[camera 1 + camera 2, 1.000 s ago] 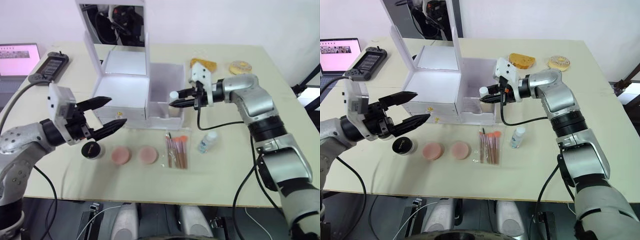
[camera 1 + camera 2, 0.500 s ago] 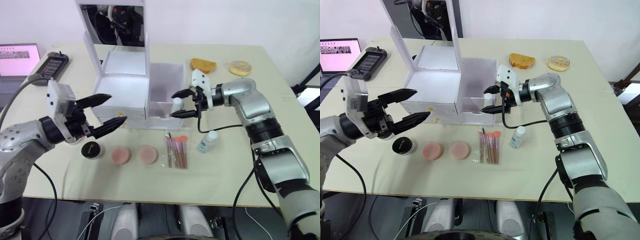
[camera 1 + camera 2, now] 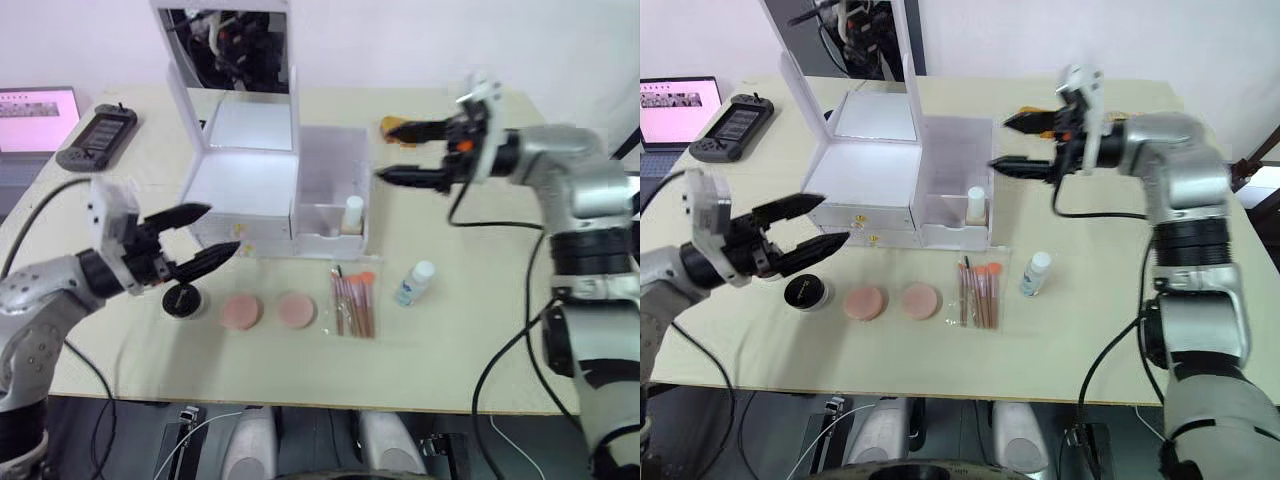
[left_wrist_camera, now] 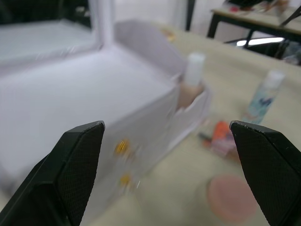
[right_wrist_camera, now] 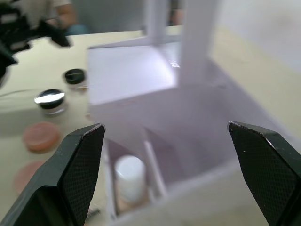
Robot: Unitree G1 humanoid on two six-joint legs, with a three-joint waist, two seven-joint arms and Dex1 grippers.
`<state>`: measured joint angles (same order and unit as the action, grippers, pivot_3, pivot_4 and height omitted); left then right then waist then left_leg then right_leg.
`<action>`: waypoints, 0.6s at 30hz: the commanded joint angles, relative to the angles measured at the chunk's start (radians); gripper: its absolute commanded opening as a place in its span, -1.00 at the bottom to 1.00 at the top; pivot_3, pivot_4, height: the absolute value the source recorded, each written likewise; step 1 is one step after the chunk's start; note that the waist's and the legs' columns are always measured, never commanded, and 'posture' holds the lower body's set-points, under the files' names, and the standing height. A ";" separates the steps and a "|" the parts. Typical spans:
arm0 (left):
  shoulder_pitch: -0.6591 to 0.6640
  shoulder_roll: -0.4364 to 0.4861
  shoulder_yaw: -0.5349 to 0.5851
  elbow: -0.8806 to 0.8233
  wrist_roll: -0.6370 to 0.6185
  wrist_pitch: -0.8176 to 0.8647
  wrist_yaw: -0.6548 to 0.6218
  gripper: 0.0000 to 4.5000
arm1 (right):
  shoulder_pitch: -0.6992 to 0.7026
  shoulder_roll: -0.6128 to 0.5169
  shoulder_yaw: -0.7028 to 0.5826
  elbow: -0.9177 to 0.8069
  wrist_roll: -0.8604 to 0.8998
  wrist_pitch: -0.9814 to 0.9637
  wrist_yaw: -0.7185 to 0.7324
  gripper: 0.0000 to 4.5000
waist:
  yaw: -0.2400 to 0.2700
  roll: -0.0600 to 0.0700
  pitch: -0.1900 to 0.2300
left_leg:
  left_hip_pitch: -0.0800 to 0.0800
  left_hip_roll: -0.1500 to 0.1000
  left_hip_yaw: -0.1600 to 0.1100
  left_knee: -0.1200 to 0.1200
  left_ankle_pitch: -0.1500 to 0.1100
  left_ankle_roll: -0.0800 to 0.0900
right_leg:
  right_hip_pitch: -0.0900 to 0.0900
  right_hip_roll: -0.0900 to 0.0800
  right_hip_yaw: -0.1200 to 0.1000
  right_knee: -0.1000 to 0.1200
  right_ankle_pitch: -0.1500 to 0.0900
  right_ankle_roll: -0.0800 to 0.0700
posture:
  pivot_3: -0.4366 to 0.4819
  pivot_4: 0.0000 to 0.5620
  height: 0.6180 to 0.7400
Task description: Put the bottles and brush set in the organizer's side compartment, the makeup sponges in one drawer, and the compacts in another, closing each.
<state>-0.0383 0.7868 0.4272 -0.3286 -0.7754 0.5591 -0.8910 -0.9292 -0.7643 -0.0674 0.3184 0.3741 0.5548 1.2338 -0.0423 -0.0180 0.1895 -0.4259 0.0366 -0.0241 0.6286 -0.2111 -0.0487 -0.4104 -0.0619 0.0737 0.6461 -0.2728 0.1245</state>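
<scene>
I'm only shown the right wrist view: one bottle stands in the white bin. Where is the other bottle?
Observer: The other bottle stands on the table, outside the organizer, just right of the brush set.
Operator: Are any drawers pulled out?
Observer: No, both drawers look shut, as far as their fronts show.
Operator: What is the other claw doing?
Observer: The left claw hangs open in front of the drawers, near a compact, holding nothing.
</scene>
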 commanded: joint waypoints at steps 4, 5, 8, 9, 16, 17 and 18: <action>0.100 0.072 0.237 0.272 0.084 -0.170 -0.123 1.00 | 0.223 -0.169 -0.204 0.072 -0.004 -0.085 -0.076 0.96 | -0.002 0.000 0.000 | 0.000 0.000 0.002 0.000 0.000 0.000 | 0.000 -0.001 0.001 -0.001 -0.002 -0.004 | -0.05 -0.47 1.00; 0.107 0.085 0.261 0.340 0.104 -0.207 -0.140 1.00 | 0.264 -0.181 -0.236 0.092 -0.001 -0.097 -0.094 0.96 | -0.003 0.000 0.000 | 0.000 0.000 0.002 0.000 0.000 0.000 | 0.000 -0.001 0.001 -0.001 -0.002 -0.004 | -0.05 -0.47 1.00; 0.106 0.111 0.321 0.515 0.153 -0.315 -0.158 1.00 | 0.395 -0.201 -0.304 0.118 0.000 -0.157 -0.122 0.96 | -0.007 0.000 0.000 | 0.001 0.000 0.003 -0.001 0.000 0.000 | -0.001 -0.001 0.001 0.000 -0.002 -0.004 | -0.05 -0.47 1.00; 0.109 0.116 0.338 0.567 0.160 -0.342 -0.169 1.00 | 0.444 -0.204 -0.324 0.121 -0.003 -0.186 -0.124 0.96 | -0.008 0.000 0.000 | 0.001 0.001 0.004 -0.001 0.000 0.000 | -0.002 0.000 0.001 0.000 -0.002 -0.004 | -0.05 -0.47 1.00; 0.127 0.142 0.360 0.785 0.213 -0.485 -0.214 1.00 | 0.675 -0.179 -0.430 0.137 0.015 -0.331 -0.177 0.96 | -0.011 0.000 0.000 | 0.001 0.001 0.006 0.000 0.000 0.000 | -0.002 -0.001 0.004 0.000 -0.003 -0.004 | -0.05 -0.47 1.00; 0.117 0.141 0.352 0.780 0.212 -0.483 -0.212 1.00 | 0.676 -0.176 -0.427 0.142 0.013 -0.341 -0.182 0.96 | -0.013 0.000 0.000 | 0.002 0.001 0.006 0.000 0.000 0.000 | -0.002 -0.001 0.004 0.000 -0.002 -0.005 | -0.05 -0.47 1.00; 0.107 0.141 0.344 0.781 0.213 -0.483 -0.209 1.00 | 0.672 -0.176 -0.423 0.148 0.013 -0.346 -0.186 0.96 | -0.014 0.000 0.000 | 0.002 0.002 0.006 0.001 0.000 0.000 | -0.001 -0.001 0.004 0.000 -0.002 -0.005 | -0.05 -0.47 1.00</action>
<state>0.0888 0.9045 0.7604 0.4689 -0.5569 0.0976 -1.0995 -0.2438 -0.9351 -0.4570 0.4781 0.3690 0.2345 1.0579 -0.0559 -0.0180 0.1897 -0.4227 0.0385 -0.0177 0.6295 -0.2112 -0.0490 -0.4110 -0.0630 0.0772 0.6462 -0.2740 0.1186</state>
